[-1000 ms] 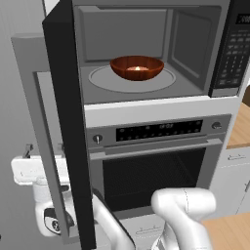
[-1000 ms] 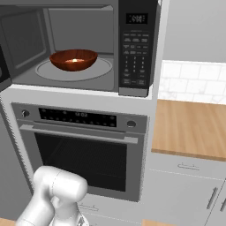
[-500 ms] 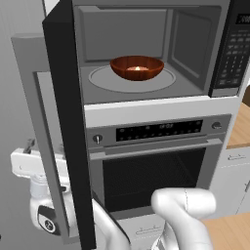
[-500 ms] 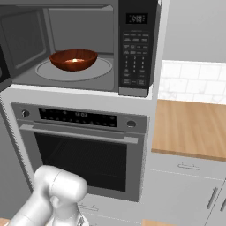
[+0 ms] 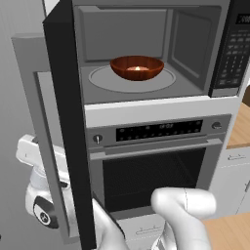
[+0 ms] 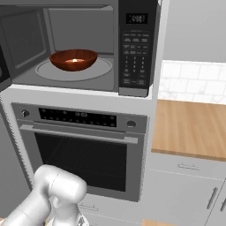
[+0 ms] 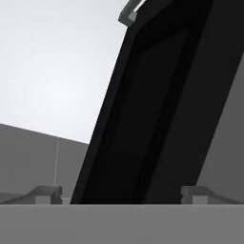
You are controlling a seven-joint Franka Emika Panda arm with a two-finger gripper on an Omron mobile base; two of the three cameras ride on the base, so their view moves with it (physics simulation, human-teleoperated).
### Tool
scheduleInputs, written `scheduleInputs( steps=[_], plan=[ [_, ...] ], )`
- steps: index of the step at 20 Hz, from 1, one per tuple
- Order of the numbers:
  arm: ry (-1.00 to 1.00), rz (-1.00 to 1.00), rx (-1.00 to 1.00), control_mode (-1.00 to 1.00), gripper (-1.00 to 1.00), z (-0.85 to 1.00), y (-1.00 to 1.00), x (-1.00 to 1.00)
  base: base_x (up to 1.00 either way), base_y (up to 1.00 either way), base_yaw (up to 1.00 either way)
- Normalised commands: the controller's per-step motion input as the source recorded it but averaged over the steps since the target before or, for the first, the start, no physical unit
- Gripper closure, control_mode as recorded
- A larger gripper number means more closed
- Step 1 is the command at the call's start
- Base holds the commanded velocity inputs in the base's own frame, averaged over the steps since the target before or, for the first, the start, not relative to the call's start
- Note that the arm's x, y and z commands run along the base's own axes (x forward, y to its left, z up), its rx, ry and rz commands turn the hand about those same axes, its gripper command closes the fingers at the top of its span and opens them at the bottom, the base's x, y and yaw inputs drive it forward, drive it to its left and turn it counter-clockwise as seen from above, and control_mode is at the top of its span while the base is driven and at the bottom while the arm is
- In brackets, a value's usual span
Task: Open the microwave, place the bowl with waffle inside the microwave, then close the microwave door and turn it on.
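Observation:
The microwave (image 5: pixel 229 53) (image 6: pixel 137 48) stands open, and the reddish-brown bowl (image 5: pixel 136 68) (image 6: pixel 73 59) rests on its round turntable (image 5: pixel 102 78). A pale bit of waffle (image 5: pixel 139 69) (image 6: pixel 76 60) shows inside the bowl. The microwave door (image 5: pixel 63 122) (image 7: pixel 162 105) is swung out to the left, edge-on to the left base view. My white hand (image 5: pixel 39 195) sits low on the door's outer side, partly hidden by it. In the hand view my gripper (image 7: pixel 121 193) is open, its fingertips wide apart, facing the door's dark outer face with nothing between them.
A silver oven (image 5: pixel 151 166) (image 6: pixel 79 150) with a bar handle sits right under the microwave. A wooden counter (image 6: pixel 190 128) and grey drawers (image 6: pixel 185 185) lie to the right. A plain grey wall stands left of the door.
My hand has risen a little along the outer side of the open door. Bowl and door have not moved.

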Motion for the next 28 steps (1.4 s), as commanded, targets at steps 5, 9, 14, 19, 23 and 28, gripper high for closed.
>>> scheduleInputs(
  steps=[5, 9, 14, 19, 23, 28],
  plan=[
    [-0.10, 0.00, 0.18, -1.00, -1.00, 0.33, -0.30, -0.03, 0.00, 0.00, 0.00],
    [-0.11, 0.00, 0.20, -1.00, -1.00, 0.25, -0.48, -0.11, 0.00, 0.00, 0.00],
    [-0.06, 0.00, 0.24, -1.00, -1.00, 0.22, -0.71, -0.03, 0.00, 0.00, 0.00],
    [-0.06, 0.00, 0.27, -1.00, -1.00, 0.14, -0.81, -0.02, 0.00, 0.00, 0.00],
    [-0.07, 0.00, 0.27, -1.00, -1.00, 0.01, -0.82, 0.00, 0.00, 0.00, 0.00],
    [-0.05, 0.00, 0.25, -1.00, -1.00, 0.00, -0.77, 0.00, 0.00, 0.00, 0.00]
  ],
)
